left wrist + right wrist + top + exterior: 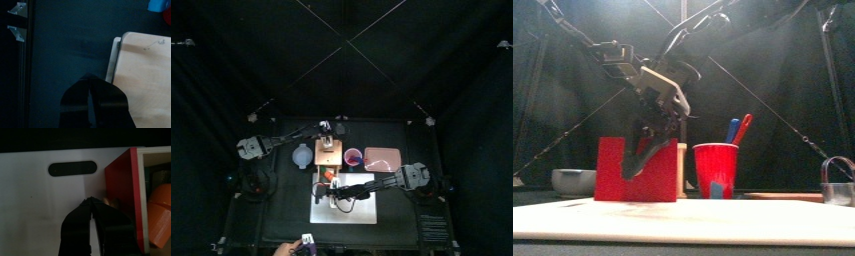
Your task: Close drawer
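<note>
A wooden drawer unit (329,153) stands mid-table. Its red-fronted drawer (329,176) sticks out towards the white board (346,206). The front view shows the red front (617,172). In the right wrist view the red wall (124,183) has an orange thing (160,215) behind it. My right gripper (89,203) is shut and empty, its tip over the board just beside the red front; it also shows in the top view (334,190) and the front view (643,162). My left gripper (89,79) is shut and empty over the black table beside the unit's wooden top (143,65).
A red cup (716,170) with utensils stands right of the drawer. A pink container (382,158) lies further right. A grey bowl (301,156) sits left of the unit. A metal cup (838,184) is at the far right. A person's hand (306,241) shows at the front edge.
</note>
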You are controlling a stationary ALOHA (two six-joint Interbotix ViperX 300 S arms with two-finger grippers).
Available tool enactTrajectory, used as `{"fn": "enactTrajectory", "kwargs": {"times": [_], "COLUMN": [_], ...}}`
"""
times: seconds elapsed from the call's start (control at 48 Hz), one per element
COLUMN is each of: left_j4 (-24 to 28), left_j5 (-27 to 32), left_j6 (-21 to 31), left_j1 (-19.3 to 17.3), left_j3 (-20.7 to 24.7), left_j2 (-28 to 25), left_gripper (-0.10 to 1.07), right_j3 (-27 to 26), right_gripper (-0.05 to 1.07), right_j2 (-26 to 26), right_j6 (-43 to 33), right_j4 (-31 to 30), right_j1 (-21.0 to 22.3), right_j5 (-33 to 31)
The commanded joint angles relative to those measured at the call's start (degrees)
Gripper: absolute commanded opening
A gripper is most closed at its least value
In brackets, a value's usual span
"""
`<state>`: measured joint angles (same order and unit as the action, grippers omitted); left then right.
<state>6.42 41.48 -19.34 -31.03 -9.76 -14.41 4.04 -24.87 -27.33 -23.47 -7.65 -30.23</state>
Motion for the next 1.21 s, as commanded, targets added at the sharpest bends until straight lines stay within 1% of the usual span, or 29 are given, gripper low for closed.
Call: {"fn": "enactTrajectory", "kwargs": {"times": [0.0, 0.312, 0.667, 1.188], "left_j4": [0.1, 0.0, 0.1, 0.1], "left_j5": [-0.4, -0.8, -1.4, -1.4], "left_j6": [0.0, 0.0, 0.0, 0.0], "left_j1": [0.0, 0.1, 0.1, 0.1], "left_j3": [0.5, 0.0, -0.6, -0.6], "left_j2": [0.9, 0.9, 0.9, 0.9], "left_gripper": [0.36, 0.36, 0.36, 0.36], "right_j3": [-1.6, -2.9, -3.3, -3.3], "right_gripper": [0.27, 0.27, 0.27, 0.27], "right_j2": [0.8, 0.5, 0.2, 0.2], "right_j6": [-0.3, -0.3, -0.3, 0.1], "right_j4": [-0.7, -3.9, -5.5, -10.3], "right_j1": [0.3, 1.1, 2.9, 7.6], "right_j5": [-0.9, -5.4, -5.5, -5.9]}}
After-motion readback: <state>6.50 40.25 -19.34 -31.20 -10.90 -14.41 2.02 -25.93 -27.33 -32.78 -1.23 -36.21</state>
